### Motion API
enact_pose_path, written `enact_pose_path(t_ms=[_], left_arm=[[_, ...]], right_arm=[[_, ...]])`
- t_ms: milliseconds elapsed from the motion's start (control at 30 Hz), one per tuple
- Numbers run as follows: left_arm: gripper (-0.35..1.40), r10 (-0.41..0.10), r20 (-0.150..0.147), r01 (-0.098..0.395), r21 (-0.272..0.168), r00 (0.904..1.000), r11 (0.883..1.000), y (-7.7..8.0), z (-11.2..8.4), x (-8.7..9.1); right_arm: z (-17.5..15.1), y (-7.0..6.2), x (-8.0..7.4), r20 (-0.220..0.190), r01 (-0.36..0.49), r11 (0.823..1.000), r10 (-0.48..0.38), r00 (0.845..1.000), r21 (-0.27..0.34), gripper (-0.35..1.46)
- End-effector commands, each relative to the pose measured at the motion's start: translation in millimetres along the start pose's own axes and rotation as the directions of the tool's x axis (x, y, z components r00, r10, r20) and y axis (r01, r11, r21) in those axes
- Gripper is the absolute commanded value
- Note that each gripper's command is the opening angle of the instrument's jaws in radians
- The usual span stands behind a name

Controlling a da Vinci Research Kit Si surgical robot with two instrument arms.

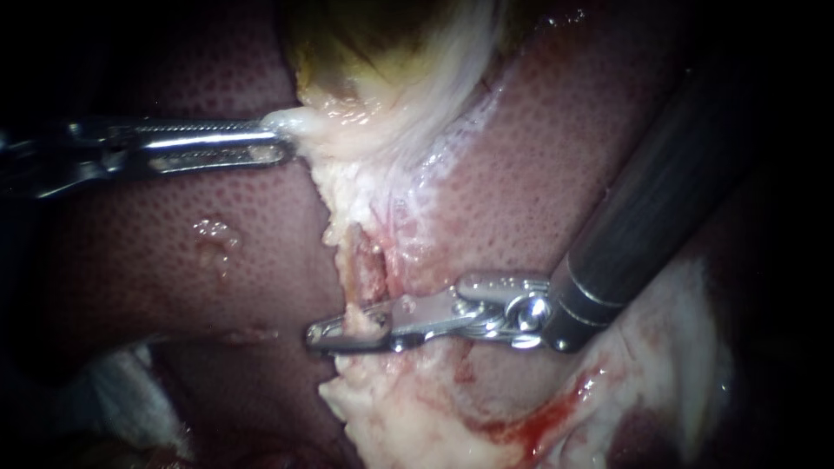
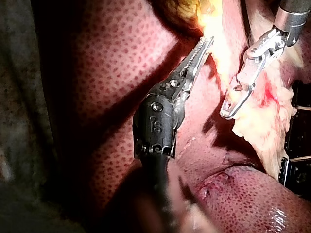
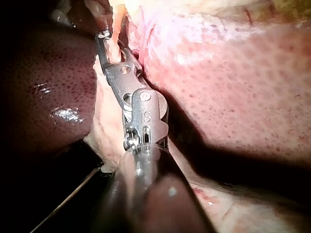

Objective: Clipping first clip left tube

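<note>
My left instrument [image 1: 287, 143] is clenched on pale tissue [image 1: 347, 143] at the gallbladder [image 1: 373, 43] base. My right instrument [image 1: 347, 332], below the gallbladder, has its jaws grasping 1 tube [image 1: 354, 256].

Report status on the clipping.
Left instrument jaws shut on gallbladder tissue. Right instrument jaws shut on tube. Nothing blocking.

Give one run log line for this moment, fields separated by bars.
step: clipping | left instrument: jaws shut on pale tissue by gallbladder | right instrument: jaws shut on tube
</note>
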Motion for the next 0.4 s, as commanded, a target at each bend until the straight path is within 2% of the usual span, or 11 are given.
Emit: enact_pose_path(t_ms=[33,400], left_arm=[[-0.35,0.000,0.000,0.000,0.000,1.0000,1.000,0.0,0.0,0.0],[-0.35,0.000,0.000,0.000,0.000,1.0000,1.000,0.0,0.0,0.0]], right_arm=[[0.0,0.0,-0.1,0.006,0.001,1.000,-0.001,1.000,-0.002,-0.35],[0.1,0.0,-0.4,0.014,-0.002,1.000,0.002,1.000,0.000,-0.35]])
